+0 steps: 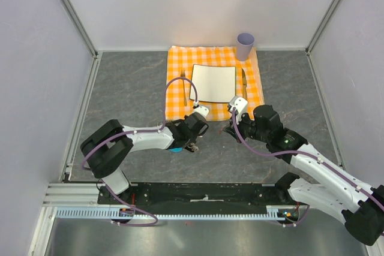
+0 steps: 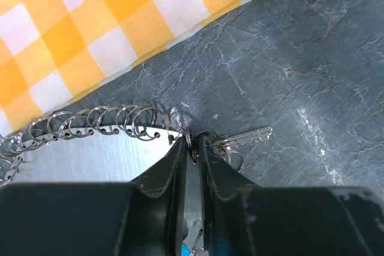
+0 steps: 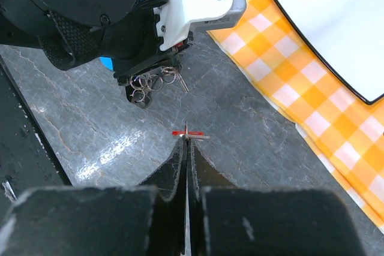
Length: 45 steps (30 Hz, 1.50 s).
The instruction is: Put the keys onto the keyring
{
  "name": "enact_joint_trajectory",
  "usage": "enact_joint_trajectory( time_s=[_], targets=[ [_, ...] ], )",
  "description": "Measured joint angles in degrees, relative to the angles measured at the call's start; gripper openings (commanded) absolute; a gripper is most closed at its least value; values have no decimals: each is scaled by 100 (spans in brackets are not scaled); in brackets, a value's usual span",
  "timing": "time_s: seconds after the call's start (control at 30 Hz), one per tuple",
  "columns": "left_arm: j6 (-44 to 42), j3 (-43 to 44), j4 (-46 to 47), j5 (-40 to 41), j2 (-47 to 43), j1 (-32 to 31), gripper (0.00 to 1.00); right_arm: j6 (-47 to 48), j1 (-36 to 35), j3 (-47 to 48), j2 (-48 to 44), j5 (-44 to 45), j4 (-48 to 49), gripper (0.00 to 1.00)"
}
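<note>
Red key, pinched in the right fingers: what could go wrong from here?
1. The red key sits at the very tips of the right fingers, so it could twist or slip out when pushed against a ring.
2. The left fingers pinch only one small ring of the keyring. The loose rings and the silver key beside it may get in the way.
3. The two wrists are close together and might collide.

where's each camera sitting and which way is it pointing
Top external: above and behind the bases, looking down on the table; left arm and right arm show.
Left wrist: on the left arm, looking past the left tool at the keyring, checked cloth beyond.
Right wrist: on the right arm, looking past the right tool pinching the red key, toward the left tool and plate.
Shared: both wrist views show the keyring and checked cloth.
</note>
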<state>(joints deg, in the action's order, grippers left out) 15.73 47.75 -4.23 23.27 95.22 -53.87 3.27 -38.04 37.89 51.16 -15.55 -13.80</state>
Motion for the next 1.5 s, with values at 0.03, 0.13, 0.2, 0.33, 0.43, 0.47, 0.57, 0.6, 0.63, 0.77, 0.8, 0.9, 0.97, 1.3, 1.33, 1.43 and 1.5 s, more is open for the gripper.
enact_joint_trajectory(
  time_s=[0.03,0.13,0.2,0.33,0.43,0.47,0.57,0.6,0.63,0.77,0.8,0.9,0.97,1.3,1.33,1.43,1.5],
  targets=[
    [2,7,-7,11,7,0,14,0,0,0,0,0,0,0],
    [9,28,-13,20,11,0,6,0,0,0,0,0,0,0],
    [9,31,-15,20,9,0,2,0,0,0,0,0,0,0],
    [-11,17,-20,-13,-72,0,2,0,0,0,-13,-2,0,0],
    [-155,-184,15,-179,-520,-4,2,0,0,0,-50,0,-2,0],
    [-229,-251,44,-249,-693,-4,2,2,0,0,-72,0,-2,0],
    [-603,-544,289,-597,-1346,-4,2,4,0,2,-201,0,-13,0],
    [-748,-634,387,-756,-1576,-4,2,7,0,2,-249,0,-26,0],
    [-907,-713,501,-968,-1790,-9,2,11,0,7,-313,0,-50,0],
    [-1646,-894,914,-1952,-2474,-15,2,111,0,195,-557,17,-264,0],
    [-1827,-918,1001,-2229,-2623,-20,2,146,0,286,-603,17,-334,0],
    [-2286,-992,1270,-2905,-2977,-22,2,262,0,520,-730,9,-479,0],
    [-2551,-1056,1460,-3320,-3115,-24,2,319,0,575,-822,-15,-511,0],
    [-3117,-1102,1539,-4284,-2918,-20,2,579,0,542,-911,-590,-774,0],
    [-3152,-1108,1556,-4299,-2896,-17,2,595,0,522,-911,-640,-774,0],
    [-3202,-1108,1650,-4365,-2815,26,2,616,0,450,-863,-717,-778,0],
    [-3204,-1108,1727,-4457,-2745,94,2,619,0,428,-776,-758,-767,0]
  ],
)
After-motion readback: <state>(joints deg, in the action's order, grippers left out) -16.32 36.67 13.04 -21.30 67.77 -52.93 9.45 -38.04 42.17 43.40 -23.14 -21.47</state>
